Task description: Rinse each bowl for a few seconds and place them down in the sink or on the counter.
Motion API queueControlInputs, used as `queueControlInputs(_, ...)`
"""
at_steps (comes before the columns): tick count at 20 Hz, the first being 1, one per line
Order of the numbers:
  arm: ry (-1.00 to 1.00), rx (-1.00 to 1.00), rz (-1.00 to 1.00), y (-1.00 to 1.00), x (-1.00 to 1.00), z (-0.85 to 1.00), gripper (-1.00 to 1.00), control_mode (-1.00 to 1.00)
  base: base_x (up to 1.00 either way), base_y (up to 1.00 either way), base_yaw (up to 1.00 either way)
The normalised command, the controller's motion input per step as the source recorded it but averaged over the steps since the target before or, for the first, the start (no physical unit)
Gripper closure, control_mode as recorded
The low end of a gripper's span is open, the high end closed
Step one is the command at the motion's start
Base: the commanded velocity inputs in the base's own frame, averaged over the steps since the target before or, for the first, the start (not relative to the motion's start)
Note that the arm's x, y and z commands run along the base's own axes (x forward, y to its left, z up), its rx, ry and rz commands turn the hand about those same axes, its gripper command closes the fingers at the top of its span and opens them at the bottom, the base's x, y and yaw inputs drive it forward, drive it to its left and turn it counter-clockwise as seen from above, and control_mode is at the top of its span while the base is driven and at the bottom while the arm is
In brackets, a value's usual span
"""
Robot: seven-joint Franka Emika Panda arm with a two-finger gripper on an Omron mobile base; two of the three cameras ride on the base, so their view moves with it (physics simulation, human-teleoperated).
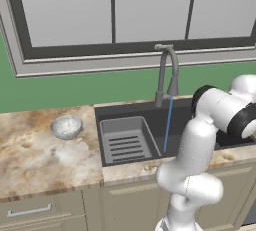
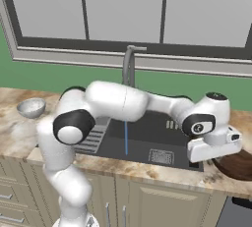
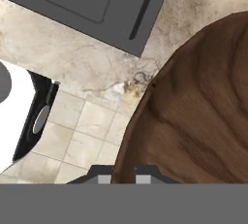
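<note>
Gripper (image 3: 123,172) with jaws nearly together, pinching the rim of the dark reddish-brown bowl (image 3: 193,111) on the counter (image 2: 147,169) right of the sink (image 1: 150,120); speckled bowl (image 1: 66,126) rests left; faucet (image 1: 167,72) runs

A small round speckled grey-white bowl (image 1: 66,126) sits on the beige-and-brown marbled stone counter (image 1: 35,160). The dark charcoal sink (image 1: 150,115) holds 1 grey slotted tray (image 1: 125,142) (water runs blue). The wide reddish-brown wood-grained bowl (image 3: 198,116) shows dark streaks.
</note>
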Motion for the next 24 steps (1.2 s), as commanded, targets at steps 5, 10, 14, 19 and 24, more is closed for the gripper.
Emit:
queueControlInputs(5, -0.09, -0.13, 0.2, 0.57, -0.3, 0.69, 1.0, -1.0, 0.0, 0.0, 0.0)
queueControlInputs(10, -0.02, -0.11, 0.19, 0.56, -0.38, 0.74, 1.0, -1.0, 0.0, 0.0, 0.0)
queueControlInputs(14, 0.0, -0.08, 0.23, 0.57, -0.38, 0.63, 1.0, -1.0, 0.0, 0.0, 0.0)
queueControlInputs(19, 0.01, -0.05, 0.24, 0.57, -0.28, 0.53, 1.0, -1.0, 0.0, 0.0, 0.0)
queueControlInputs(24, 0.15, 0.0, 0.21, 0.43, 0.0, 0.36, 1.0, -1.0, 0.0, 0.0, 0.0)
